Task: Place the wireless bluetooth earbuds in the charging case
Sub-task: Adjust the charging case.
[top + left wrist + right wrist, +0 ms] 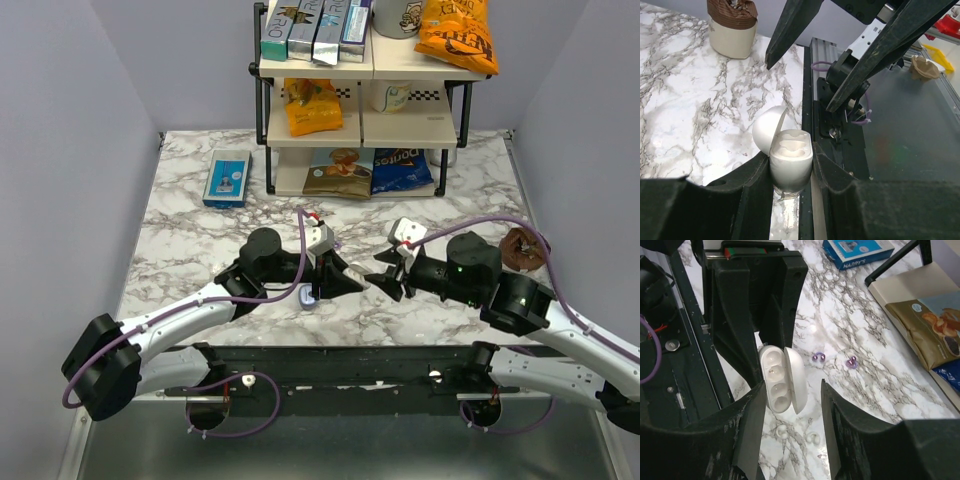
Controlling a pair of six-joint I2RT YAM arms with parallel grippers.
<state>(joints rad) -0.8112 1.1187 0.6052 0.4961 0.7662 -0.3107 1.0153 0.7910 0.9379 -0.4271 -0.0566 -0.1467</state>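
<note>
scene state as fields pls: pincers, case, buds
left pincer: shut on the charging case
right pincer: open, empty, pointed at the case
charging case: lid open, both sockets empty
loose on marble table: two small purple pieces, two small white pieces; too small to tell which are earbuds
task: nothing inserted yet

My charging case (790,162) is white, smooth and rounded, pinched upright between my left fingers (747,190) near the front edge of the marble (685,110); its domed lid is swung open on the hinge to one side; both moulded wells inside are empty; two small white pieces (818,357), too small to tell if they are earbuds, lie a little apart on the marble, near the case but not touching it.
</note>
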